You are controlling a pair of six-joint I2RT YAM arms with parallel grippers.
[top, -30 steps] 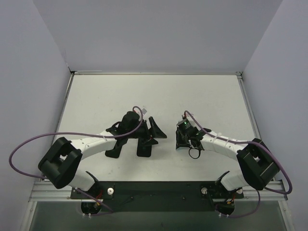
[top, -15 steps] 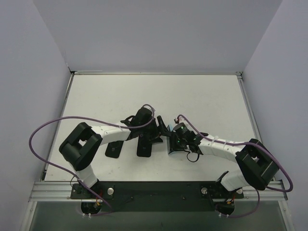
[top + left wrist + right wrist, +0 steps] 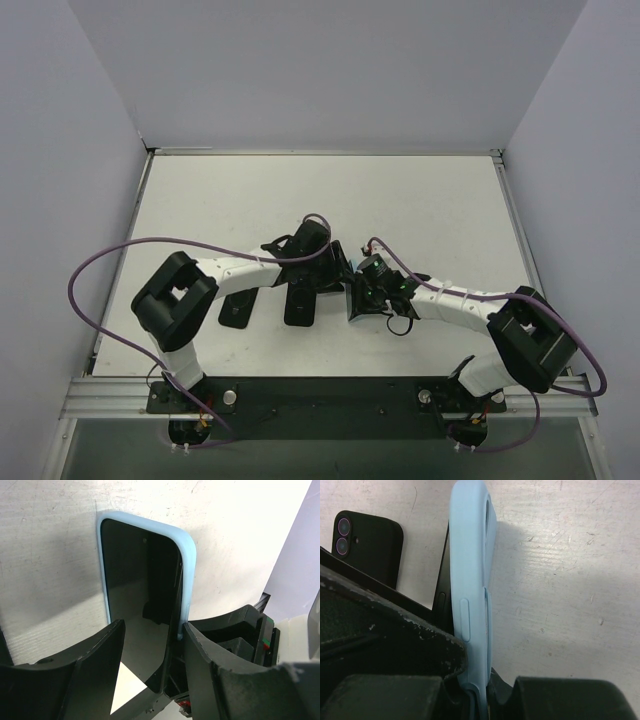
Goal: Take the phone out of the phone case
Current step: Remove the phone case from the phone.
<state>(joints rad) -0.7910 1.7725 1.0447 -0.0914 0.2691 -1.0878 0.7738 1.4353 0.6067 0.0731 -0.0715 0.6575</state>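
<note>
Phone [image 3: 142, 595]: dark screen, seated in the case and raised on edge above the middle of the table [image 3: 200, 200], between the two grippers.
Light-blue phone case [image 3: 470, 580]: wraps the phone's rim; its side button faces the right wrist camera.
Right gripper [image 3: 485, 680]: fingers clamped on the lower edge of the case. Judged purpose: to hold the case upright and fixed, with the screen side presented to the other arm.
Left gripper [image 3: 152, 627]: fingers apart, one at the case's rim and the other in front of the screen; firm contact cannot be confirmed.
Step in hand: judged to be taking a grip on the phone, so that it can be drawn away from the held case.
Black phone [image 3: 367, 545]: twin lenses up, flat on the table just beside the work; not involved.
</note>
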